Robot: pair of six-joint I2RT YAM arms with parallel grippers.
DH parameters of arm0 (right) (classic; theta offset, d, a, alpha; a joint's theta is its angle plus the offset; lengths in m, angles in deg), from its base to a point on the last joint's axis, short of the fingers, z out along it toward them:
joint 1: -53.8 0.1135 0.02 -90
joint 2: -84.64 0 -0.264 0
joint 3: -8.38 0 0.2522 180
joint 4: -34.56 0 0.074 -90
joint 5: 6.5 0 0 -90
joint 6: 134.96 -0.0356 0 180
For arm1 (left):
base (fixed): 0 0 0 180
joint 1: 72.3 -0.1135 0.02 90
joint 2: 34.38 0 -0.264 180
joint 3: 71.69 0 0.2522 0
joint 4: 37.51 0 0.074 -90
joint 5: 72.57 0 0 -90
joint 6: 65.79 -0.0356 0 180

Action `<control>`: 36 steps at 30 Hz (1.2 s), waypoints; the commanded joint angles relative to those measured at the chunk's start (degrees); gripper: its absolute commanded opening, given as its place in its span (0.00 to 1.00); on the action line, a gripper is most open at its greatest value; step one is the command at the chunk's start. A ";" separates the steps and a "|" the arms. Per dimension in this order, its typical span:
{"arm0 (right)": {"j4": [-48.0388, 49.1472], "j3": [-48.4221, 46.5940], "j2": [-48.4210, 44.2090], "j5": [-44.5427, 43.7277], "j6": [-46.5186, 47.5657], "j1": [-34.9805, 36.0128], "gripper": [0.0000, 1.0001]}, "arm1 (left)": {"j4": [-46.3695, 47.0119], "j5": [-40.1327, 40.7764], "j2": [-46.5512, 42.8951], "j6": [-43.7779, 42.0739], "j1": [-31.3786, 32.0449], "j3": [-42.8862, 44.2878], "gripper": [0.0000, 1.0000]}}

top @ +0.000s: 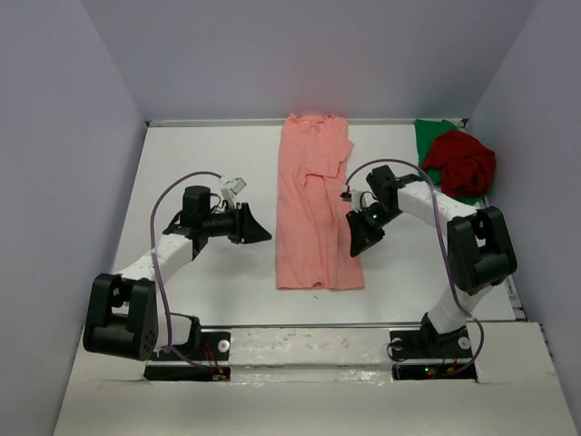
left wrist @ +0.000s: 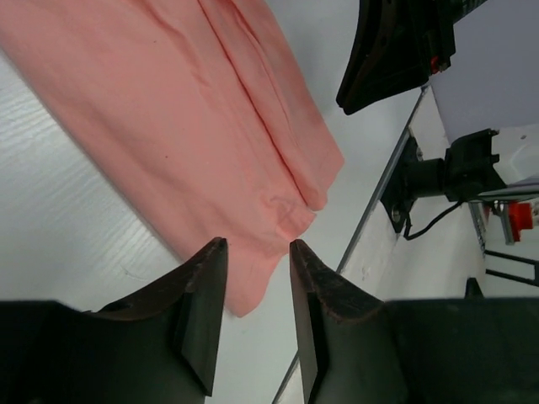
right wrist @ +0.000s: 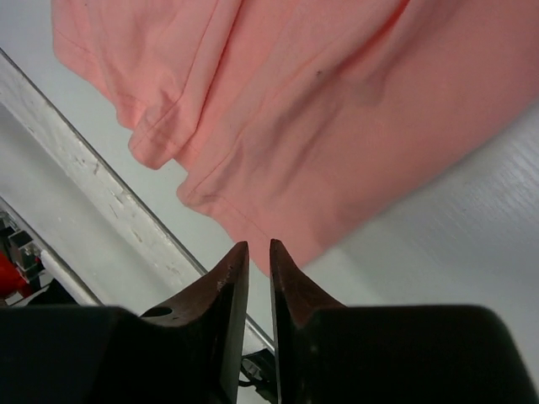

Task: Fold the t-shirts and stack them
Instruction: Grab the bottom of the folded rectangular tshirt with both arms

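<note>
Left of the salmon-pink t-shirt (top: 313, 209), the left arm (top: 165, 254) is a white-wrapped link between chunky black joint housings. A thin purple cable (top: 154, 222) arches over it. Right of that shirt, the right arm (top: 436, 207) is built the same, with a small green light (top: 372, 218) on its black wrist. The left gripper (left wrist: 258, 242) and right gripper (right wrist: 258, 244) each carry two dark wedge-shaped fingers (left wrist: 202, 311) with scuffed brownish edges.

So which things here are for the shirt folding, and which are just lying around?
For the job:
salmon-pink t-shirt
dark red t-shirt
green t-shirt

Just there:
white table
purple cables on the arms
</note>
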 commanded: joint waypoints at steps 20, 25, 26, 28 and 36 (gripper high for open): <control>2.99 3.56 -8.39 -0.37 0.05 -0.20 0.42 | 15.21 2.03 -12.39 8.40 2.71 -12.48 0.40; 0.54 -1.88 -0.86 -2.57 1.19 -0.20 0.00 | 6.19 5.82 -10.28 -6.08 2.79 -3.55 0.30; -0.95 -4.60 0.47 -1.87 1.72 -0.20 0.00 | 4.50 7.57 -8.37 -7.76 2.71 -1.60 0.28; -2.10 -7.07 2.76 -0.03 2.24 -0.20 0.00 | -0.23 7.67 -5.11 -11.63 2.79 2.71 0.18; -3.16 -17.53 10.42 -2.47 3.92 -0.20 0.00 | -14.39 8.64 13.87 -25.08 5.24 22.58 0.00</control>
